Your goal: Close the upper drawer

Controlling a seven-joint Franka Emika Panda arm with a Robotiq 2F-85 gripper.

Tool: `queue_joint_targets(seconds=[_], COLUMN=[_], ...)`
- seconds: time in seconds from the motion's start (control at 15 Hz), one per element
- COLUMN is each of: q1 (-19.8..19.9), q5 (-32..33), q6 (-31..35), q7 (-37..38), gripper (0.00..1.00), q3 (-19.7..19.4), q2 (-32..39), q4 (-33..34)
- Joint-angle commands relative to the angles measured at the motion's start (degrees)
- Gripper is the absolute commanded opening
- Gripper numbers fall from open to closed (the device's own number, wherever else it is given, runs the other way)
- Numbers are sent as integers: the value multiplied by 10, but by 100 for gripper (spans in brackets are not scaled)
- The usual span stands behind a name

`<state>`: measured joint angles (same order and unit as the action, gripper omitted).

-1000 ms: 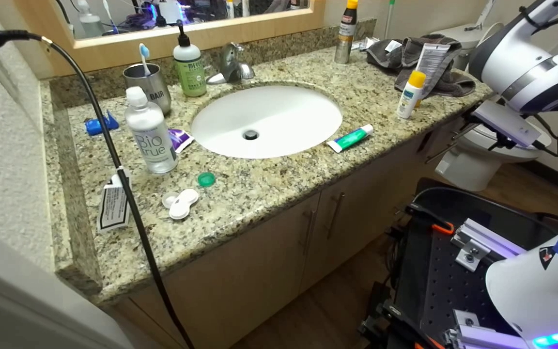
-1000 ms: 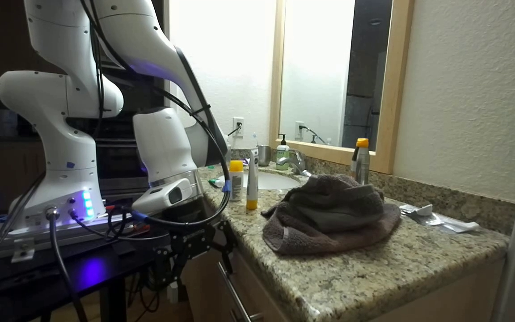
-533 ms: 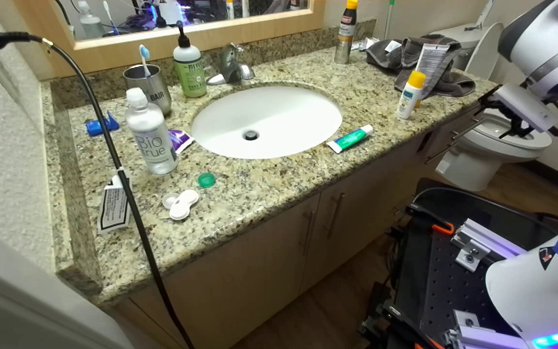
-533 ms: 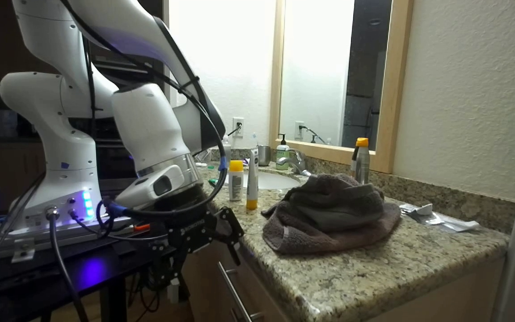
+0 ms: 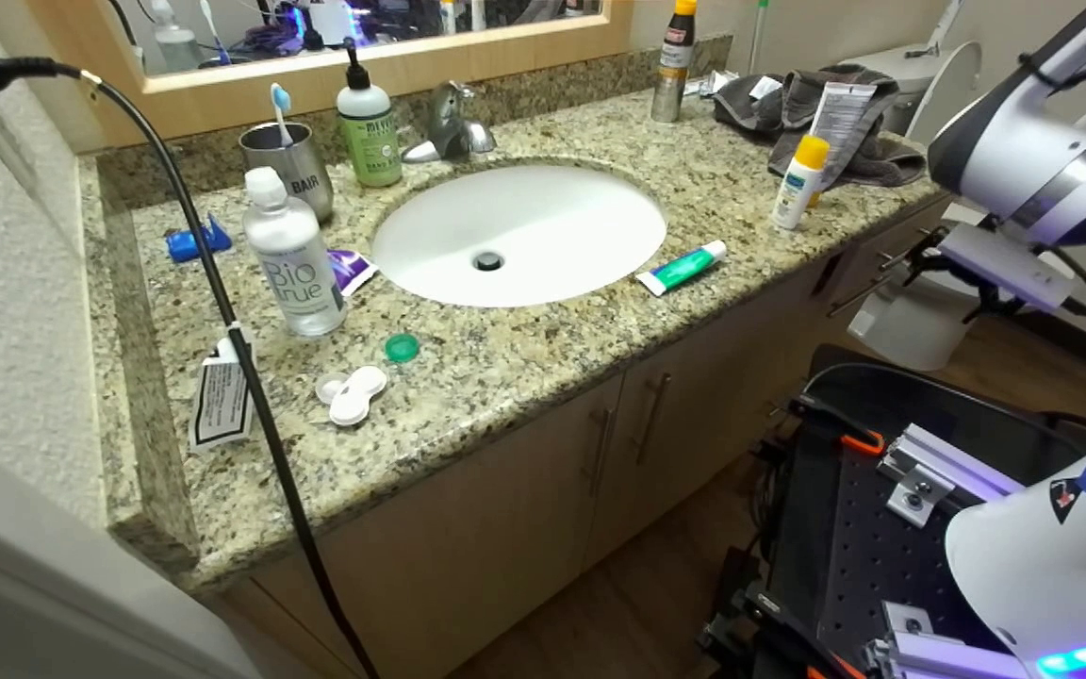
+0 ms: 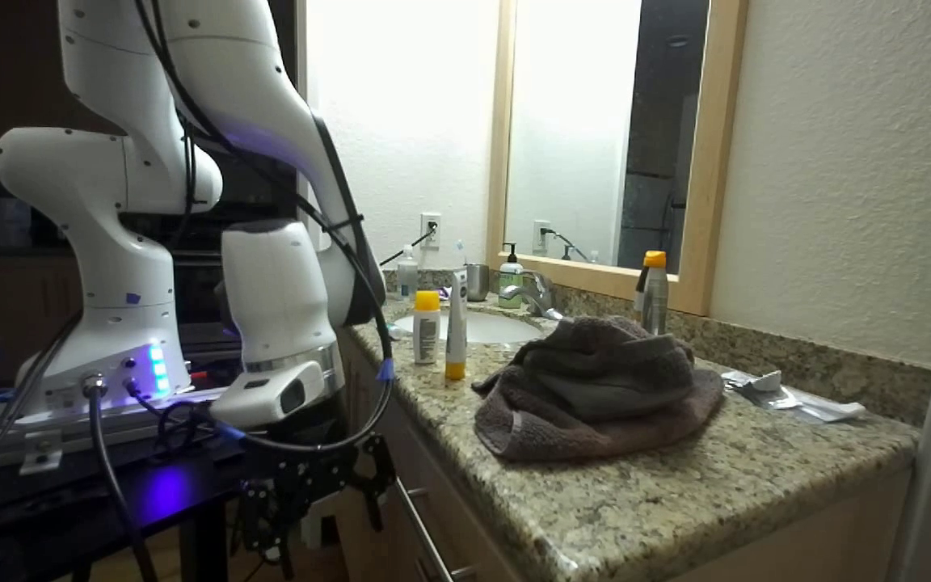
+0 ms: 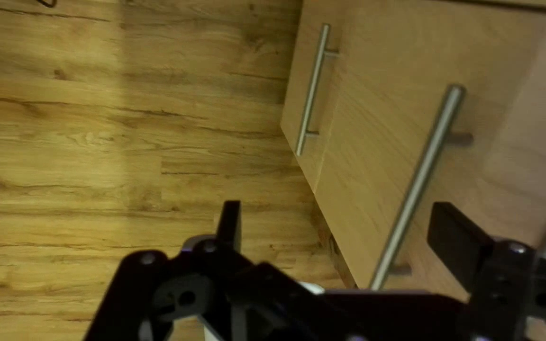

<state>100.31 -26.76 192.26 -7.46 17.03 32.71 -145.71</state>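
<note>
Below the speckled stone counter (image 6: 700, 493) sits the upper drawer (image 6: 451, 519), tan-fronted, how fully closed I cannot tell; near its handle (image 6: 426, 529) the fingers (image 7: 458, 244) hang wide apart, holding nothing.

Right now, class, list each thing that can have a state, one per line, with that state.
Gripper: open
Upper drawer: cannot tell whether fully shut
Cabinet doors: shut
Faucet: no water running
Soap bottle: upright
Biotrue bottle: upright, capped
Spray can: upright, capped
Yellow-capped bottle: upright, capped
Green tube: lying, capped
Towel: crumpled
Toothbrush: standing in cup
Plug: plugged in
Toilet lid: raised
</note>
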Motion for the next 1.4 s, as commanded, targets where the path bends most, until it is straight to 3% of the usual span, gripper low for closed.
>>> queue_joint_targets(seconds=[0.0, 0.07, 0.2, 0.33, 0.6, 0.73, 0.87, 1.0, 1.07, 1.2, 1.33], q1=[-157, -202, -180, -122, 32, -71, -91, 35, 56, 128, 209], q5=[-58, 8, 53, 97, 182, 162, 168, 206, 214, 213, 148], q6=[31, 11, -21, -14, -45, -53, -52, -96, -114, -128, -146], q7=[4, 100, 140, 176, 206, 197, 180, 137, 128, 104, 25], gripper=[100, 100, 100, 100, 100, 100, 100, 100, 100, 100, 100], q3=[-101, -140, -133, -101, -6, -79, -88, -4, 13, 86, 165], q2=[89, 84, 45, 13, -64, -41, -36, -107, -126, -126, -134], q4=[48, 51, 48, 32, 25, 43, 22, -22, -25, -9, 4])
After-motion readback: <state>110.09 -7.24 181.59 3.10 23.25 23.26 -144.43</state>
